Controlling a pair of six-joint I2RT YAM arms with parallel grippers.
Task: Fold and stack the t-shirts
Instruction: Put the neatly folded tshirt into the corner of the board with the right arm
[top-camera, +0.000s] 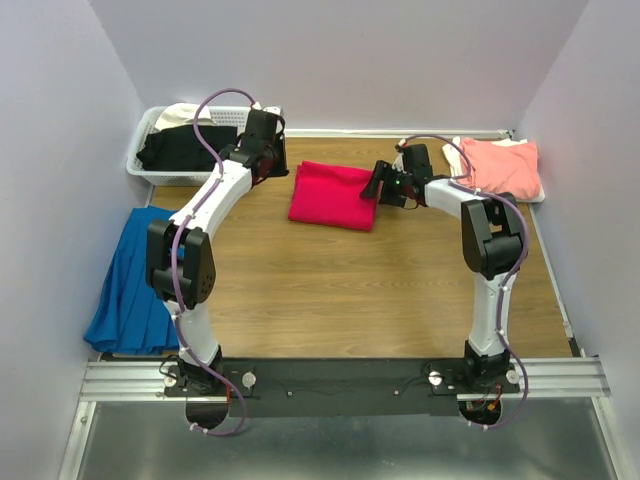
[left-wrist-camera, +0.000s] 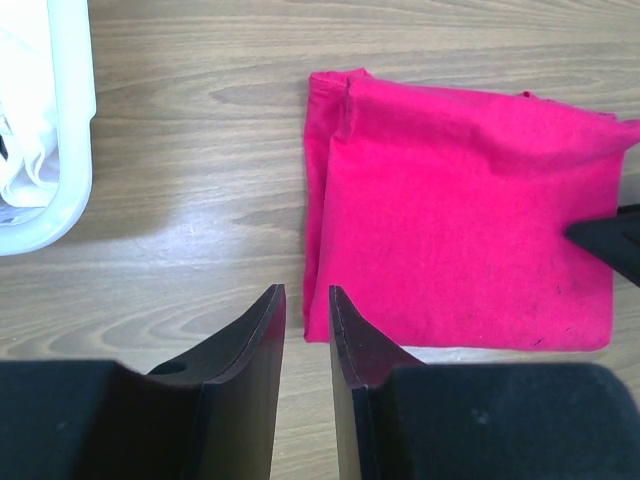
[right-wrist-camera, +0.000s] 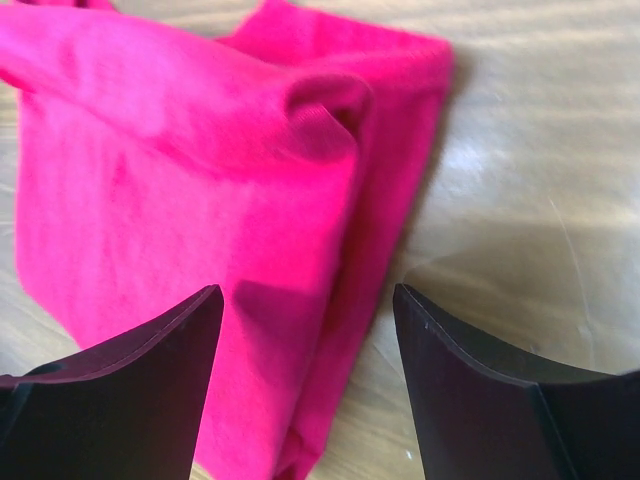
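Note:
A crimson-red t-shirt (top-camera: 335, 195) lies folded into a rectangle at the middle back of the table. My right gripper (top-camera: 378, 185) is at its right edge, open wide, with the folded edge (right-wrist-camera: 180, 180) between its fingers (right-wrist-camera: 307, 292) but not pinched. My left gripper (top-camera: 266, 163) hovers just off the shirt's left corner (left-wrist-camera: 460, 220). Its jaws (left-wrist-camera: 306, 290) stand narrowly apart with only bare wood between them. A salmon-pink t-shirt (top-camera: 500, 165) lies on a white one (top-camera: 455, 155) at the back right. Black (top-camera: 175, 148) and cream (top-camera: 190, 112) t-shirts fill the basket.
The white lattice basket (top-camera: 148, 125) stands at the back left, its rim (left-wrist-camera: 70, 130) close to my left gripper. A blue cloth (top-camera: 130, 280) hangs over the table's left edge. Walls close in the back and both sides.

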